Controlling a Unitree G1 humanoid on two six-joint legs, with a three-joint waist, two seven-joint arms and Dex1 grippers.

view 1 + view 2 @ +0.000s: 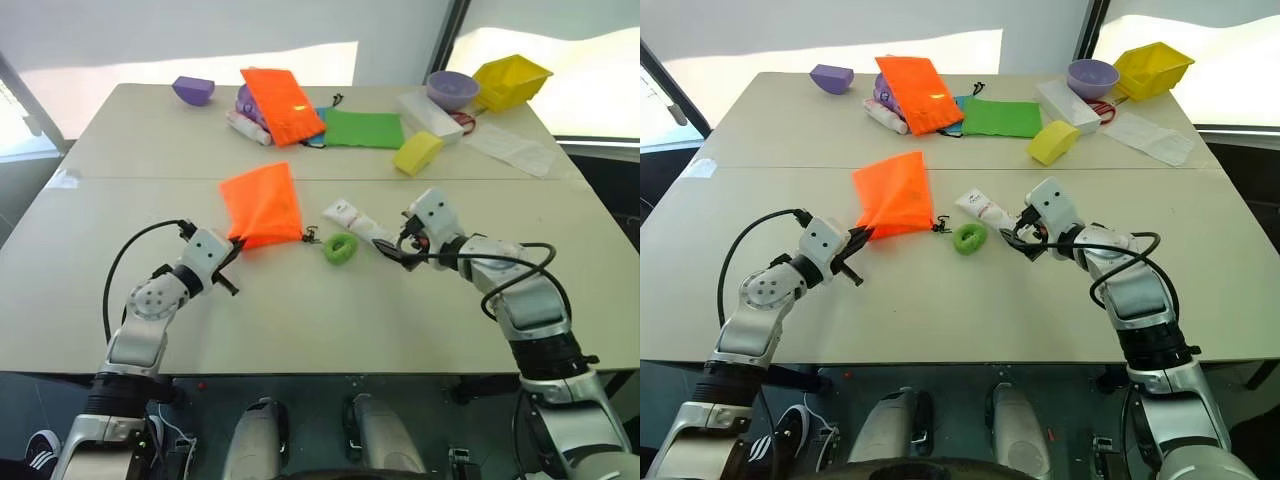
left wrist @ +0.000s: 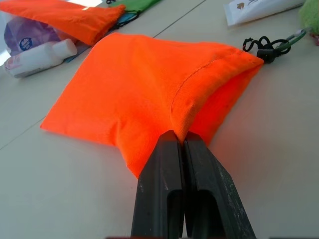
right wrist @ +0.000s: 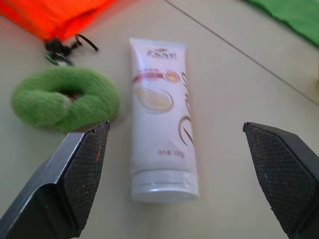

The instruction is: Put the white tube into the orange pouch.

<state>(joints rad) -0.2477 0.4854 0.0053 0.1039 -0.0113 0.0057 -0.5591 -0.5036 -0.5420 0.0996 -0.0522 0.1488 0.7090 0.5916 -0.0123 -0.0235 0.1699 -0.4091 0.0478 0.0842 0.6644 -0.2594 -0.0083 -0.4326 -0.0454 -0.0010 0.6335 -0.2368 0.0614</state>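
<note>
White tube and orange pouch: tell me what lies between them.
A green fuzzy ring lies between the white tube and the orange pouch, beside the pouch's dark drawstring cord. The left eye view shows it.

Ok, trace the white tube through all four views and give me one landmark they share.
Left eye view: white tube at table centre, just ahead of the open right gripper.
Right eye view: at centre, right of the orange pouch.
Left wrist view: its flat end at the top right corner.
Right wrist view: centre, cap end nearest the camera.
Shared landmark: the pouch's dark drawstring cord, beside the green ring.
</note>
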